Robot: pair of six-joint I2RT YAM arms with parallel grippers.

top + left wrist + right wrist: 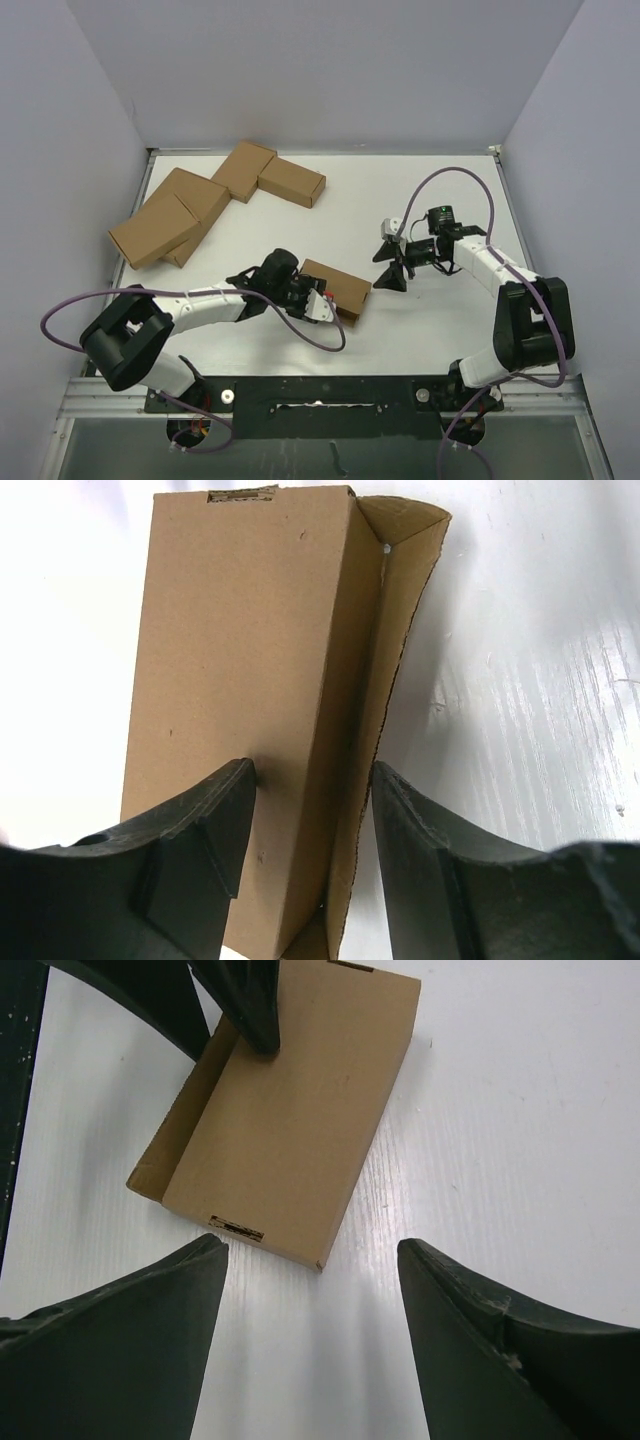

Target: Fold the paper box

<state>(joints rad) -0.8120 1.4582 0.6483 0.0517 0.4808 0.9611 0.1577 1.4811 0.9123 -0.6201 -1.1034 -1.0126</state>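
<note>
My left arm lies low along the near tabletop [420, 335], elbow bent, reaching right and away from its base. My left claw [318, 305] [312, 780] is half closed astride the middle of the paper box's open long side. One finger [200, 830] sits on its broad top face and the other [440, 860] is just outside its loose side flap; I cannot tell whether they pinch it.

My right arm rises from its base and folds back to the left. My right claw [390, 272] [312, 1245] is wide and holds nothing, hanging over bare tabletop just short of the box's far end.

The box lies flat mid-table between my two claws, one long side gaping open. I see nothing inside it.

Far left, four closed cartons [210, 200] cluster together, well apart from the box.
</note>
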